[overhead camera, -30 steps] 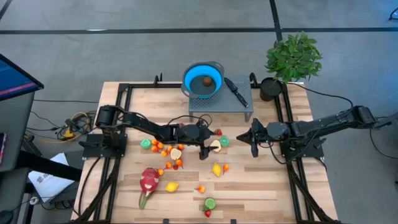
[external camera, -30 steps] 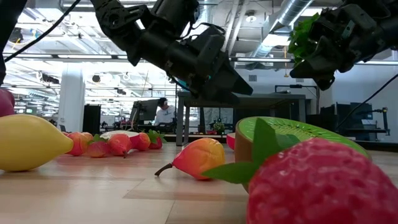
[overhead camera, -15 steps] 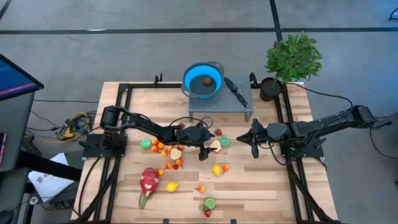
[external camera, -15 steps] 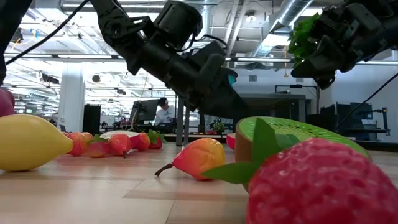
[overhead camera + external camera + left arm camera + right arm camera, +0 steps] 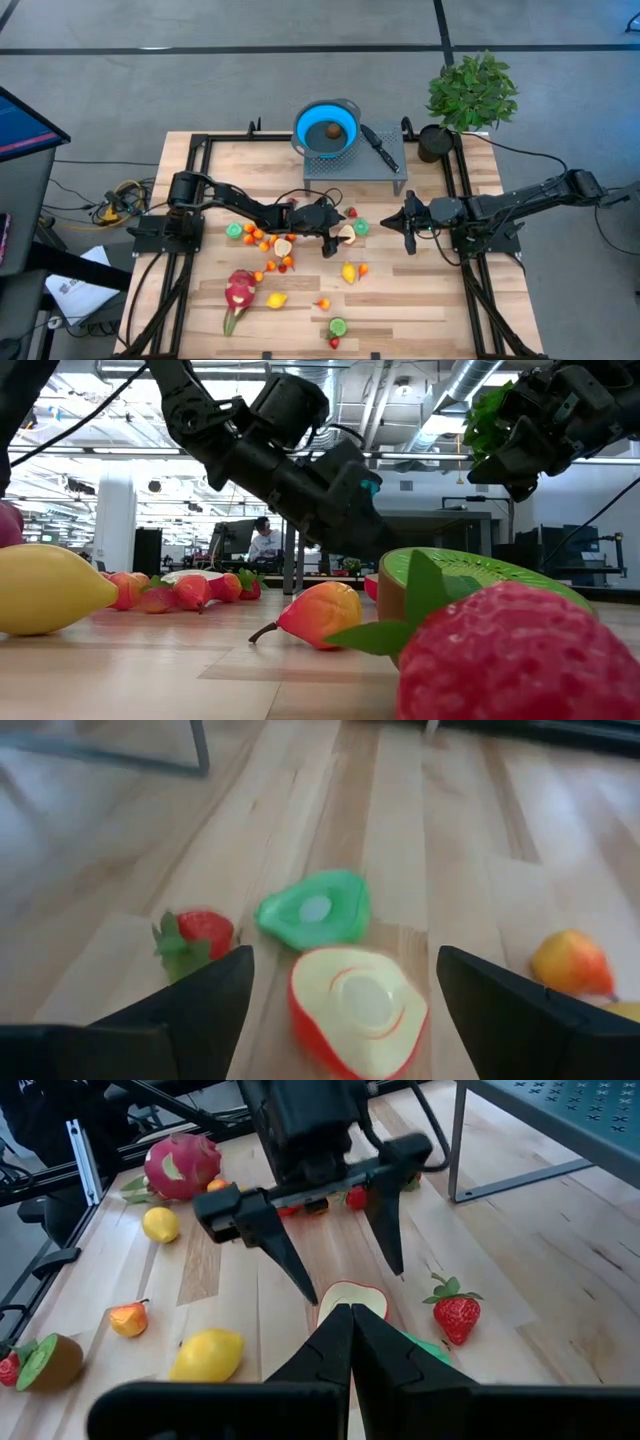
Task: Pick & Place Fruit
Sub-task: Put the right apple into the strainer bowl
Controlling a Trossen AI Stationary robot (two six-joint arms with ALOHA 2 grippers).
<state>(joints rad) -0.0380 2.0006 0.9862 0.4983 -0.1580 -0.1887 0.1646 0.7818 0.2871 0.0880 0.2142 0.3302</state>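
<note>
L gripper point(image 5: 337, 237) spread wide, fingers either side of the apple half point(image 5: 346, 234), just in front of the grey rack point(image 5: 357, 166); nothing gripped. R gripper point(image 5: 406, 226) closed, empty, beside it. No readable writing.

Left gripper point(image 5: 338, 240) lower over apple half point(image 5: 346, 234)

No words, labels, brand marks, numbers or signs can be read in any of the views.
</note>
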